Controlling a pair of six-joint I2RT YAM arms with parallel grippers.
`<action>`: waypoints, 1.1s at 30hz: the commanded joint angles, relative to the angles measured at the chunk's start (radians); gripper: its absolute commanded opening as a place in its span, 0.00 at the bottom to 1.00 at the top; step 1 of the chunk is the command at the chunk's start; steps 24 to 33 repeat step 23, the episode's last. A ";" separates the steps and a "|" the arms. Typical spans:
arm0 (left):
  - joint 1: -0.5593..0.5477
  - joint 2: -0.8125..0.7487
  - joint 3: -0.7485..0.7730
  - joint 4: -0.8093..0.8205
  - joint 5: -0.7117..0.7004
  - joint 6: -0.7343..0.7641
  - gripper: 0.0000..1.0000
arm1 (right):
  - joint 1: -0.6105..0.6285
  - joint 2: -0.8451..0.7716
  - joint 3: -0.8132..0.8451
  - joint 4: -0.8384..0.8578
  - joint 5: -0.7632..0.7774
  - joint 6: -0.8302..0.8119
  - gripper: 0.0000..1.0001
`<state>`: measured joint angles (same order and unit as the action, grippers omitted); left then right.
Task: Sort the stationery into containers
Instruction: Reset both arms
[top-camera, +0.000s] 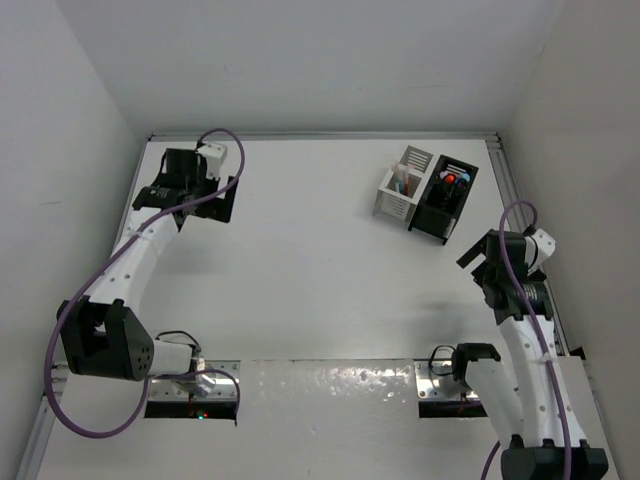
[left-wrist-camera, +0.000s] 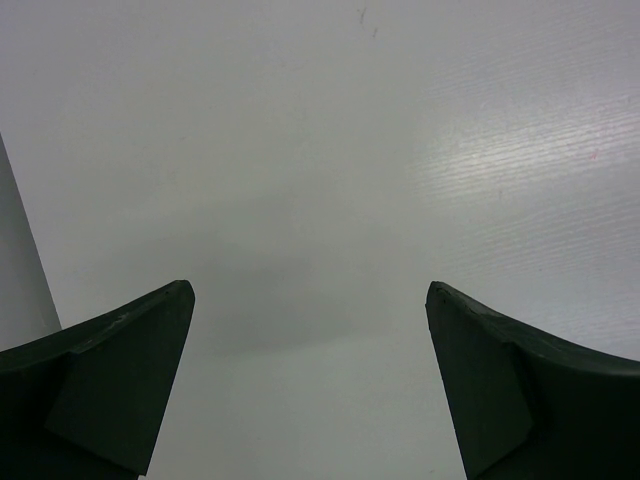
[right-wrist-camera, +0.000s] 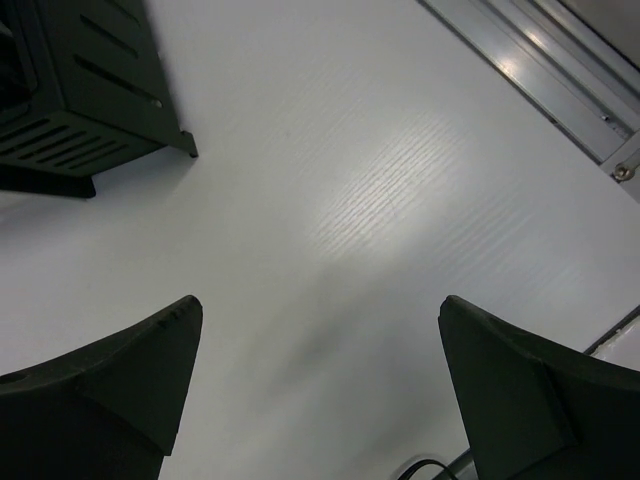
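Two containers stand side by side at the back right of the table, a white slatted organiser (top-camera: 398, 186) and a black one (top-camera: 445, 198). Stationery shows inside them: thin pens (top-camera: 402, 182) in the white one, a red and blue item (top-camera: 452, 178) in the black one. My left gripper (top-camera: 222, 198) is open at the far left over bare table, and the left wrist view shows nothing between its jaws (left-wrist-camera: 310, 295). My right gripper (top-camera: 478, 260) is open, just near of the black organiser (right-wrist-camera: 80, 90). Only bare table lies between its fingers (right-wrist-camera: 318, 310).
A metal rail (top-camera: 500, 175) runs along the table's right edge, close to the right arm, and shows in the right wrist view too (right-wrist-camera: 560, 70). White walls enclose the table at the back and on both sides. The arms' base plates (top-camera: 195, 385) sit at the near edge.
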<state>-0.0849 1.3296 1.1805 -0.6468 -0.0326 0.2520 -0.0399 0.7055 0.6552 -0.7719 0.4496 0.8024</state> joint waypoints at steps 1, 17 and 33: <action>-0.024 -0.016 0.011 0.045 0.026 -0.023 1.00 | -0.003 -0.050 0.000 0.019 0.066 -0.031 0.99; -0.053 -0.079 -0.022 0.042 0.026 -0.022 1.00 | -0.003 -0.139 -0.034 -0.021 0.064 -0.032 0.99; -0.052 -0.096 -0.041 0.044 0.026 -0.023 1.00 | -0.003 -0.136 -0.026 -0.020 0.060 -0.071 0.99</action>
